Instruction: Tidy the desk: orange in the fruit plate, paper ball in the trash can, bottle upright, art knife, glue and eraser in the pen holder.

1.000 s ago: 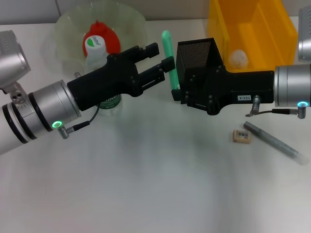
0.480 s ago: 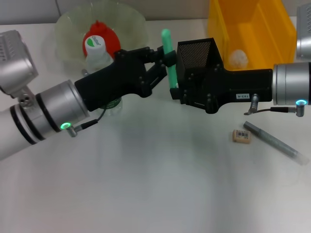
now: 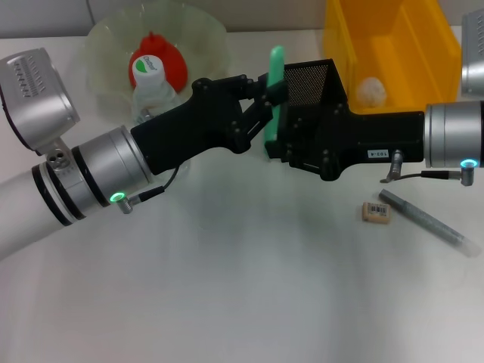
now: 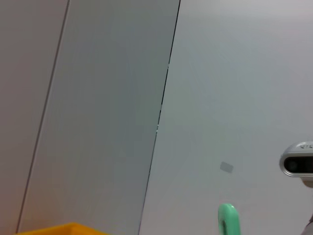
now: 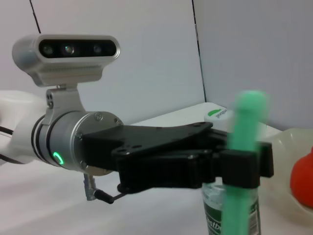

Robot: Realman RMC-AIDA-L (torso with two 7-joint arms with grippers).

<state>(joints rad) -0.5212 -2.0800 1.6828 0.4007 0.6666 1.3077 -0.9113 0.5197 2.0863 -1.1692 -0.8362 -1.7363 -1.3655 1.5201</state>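
Since 1 second ago the left gripper (image 3: 266, 94) has slid in from beside the green knife (image 3: 274, 98) and pinched it, and the knife now tilts with its top just left of the pen holder's far left corner — before, it stood just clear of the holder's left side. In the right wrist view the black fingers (image 5: 244, 166) are pressed against both sides of the green shaft (image 5: 242, 161), with the bottle (image 5: 230, 215) upright just behind it.

The right gripper (image 3: 281, 147) reaches in from the right and lies across the front of the pen holder; whether its fingers are spread or closed on the holder cannot be told.

The orange (image 3: 157, 62) sits in the pale-green fruit plate (image 3: 113, 38) at the back left, and the bottle (image 3: 151, 83) stands in front of it, partly hidden by the left arm. The paper ball (image 3: 370, 91) lies inside the yellow trash can (image 3: 408, 45) at the back right. The eraser (image 3: 376, 212) rests on the white desk (image 3: 242, 287) near the front right, with 1 grey stick (image 3: 427, 221) lying slantwise just beside it.

In the left wrist view the knife's rounded green tip (image 4: 228, 219) and a corner of the yellow can (image 4: 63, 229) show.
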